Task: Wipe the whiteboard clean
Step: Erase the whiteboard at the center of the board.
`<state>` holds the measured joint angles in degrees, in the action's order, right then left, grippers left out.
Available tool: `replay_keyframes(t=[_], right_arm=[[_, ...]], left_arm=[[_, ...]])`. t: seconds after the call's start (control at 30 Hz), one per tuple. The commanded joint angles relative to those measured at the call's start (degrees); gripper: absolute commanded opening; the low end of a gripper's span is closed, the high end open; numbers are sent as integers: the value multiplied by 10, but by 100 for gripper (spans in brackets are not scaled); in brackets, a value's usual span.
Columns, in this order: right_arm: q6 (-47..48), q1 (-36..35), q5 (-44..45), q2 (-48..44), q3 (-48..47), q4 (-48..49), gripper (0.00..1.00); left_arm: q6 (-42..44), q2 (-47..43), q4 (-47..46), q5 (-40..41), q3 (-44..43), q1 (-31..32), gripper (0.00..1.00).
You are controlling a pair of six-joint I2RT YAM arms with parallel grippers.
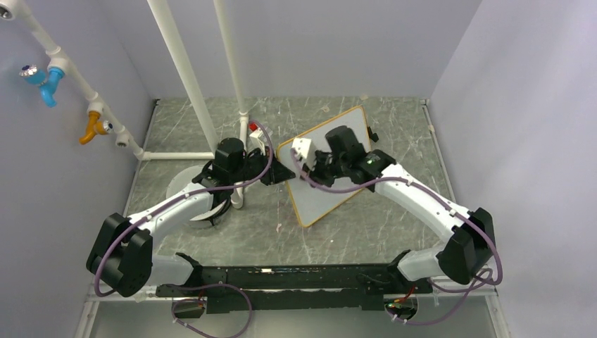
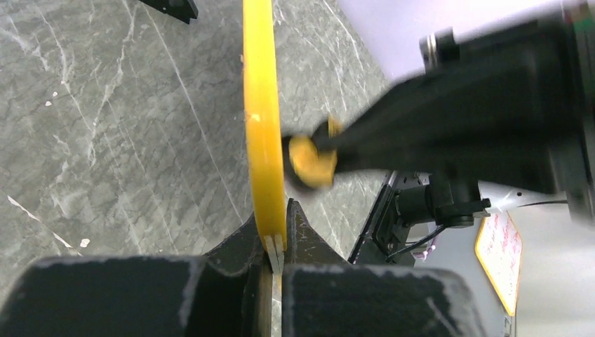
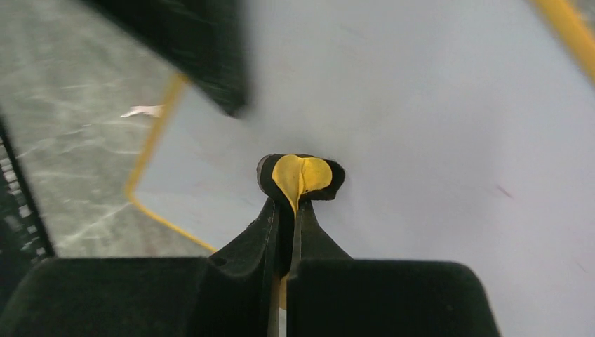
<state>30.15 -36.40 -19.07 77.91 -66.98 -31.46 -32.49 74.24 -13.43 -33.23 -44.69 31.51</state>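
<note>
Left end effector on whiteboard edge, pad in right end effector seemingly on its face

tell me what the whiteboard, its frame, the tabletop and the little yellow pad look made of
Whiteboard: smooth white sheet with a soft sheen, likely coated board.
Frame: yellow-orange, smooth, shiny; painted wood or plastic, unclear which.
Tabletop: grey with white veins, matte; stone or printed laminate.
Pad in the right hand: yellow, creased where pinched, so something soft, maybe foam or cloth.
</note>
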Motion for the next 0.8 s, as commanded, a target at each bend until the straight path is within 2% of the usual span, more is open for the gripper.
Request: replay_keyframes(t=[0.0, 0.13, 0.2, 0.27, 0.33, 0.5, 0.67, 0.77], right_arm=[[37, -79, -69, 6, 6, -25, 0], [35, -90, -66, 26, -20, -39, 0], [23, -77, -23, 26, -14, -23, 0], [8, -24, -14, 21, -3, -12, 0], [-11, 62, -39, 19, 6, -7, 0], [-29, 220, 19, 1, 77, 88, 0], [-62, 298, 42, 51, 85, 112, 0], [-49, 291, -23, 46, 103, 101, 0]], left_arm=[[-6, -10, -79, -34, -40, 4, 0], [-7, -10, -81, -34, -38, 4, 0], [-5, -12, -79, -35, -38, 3, 0], [-1, -14, -74, -37, -38, 4, 0], [3, -18, -70, -39, -38, 4, 0], [-3, -18, -76, -47, -39, 4, 0], [-4, -17, -77, -47, -45, 4, 0], [-4, -16, -74, -44, -50, 5, 0]])
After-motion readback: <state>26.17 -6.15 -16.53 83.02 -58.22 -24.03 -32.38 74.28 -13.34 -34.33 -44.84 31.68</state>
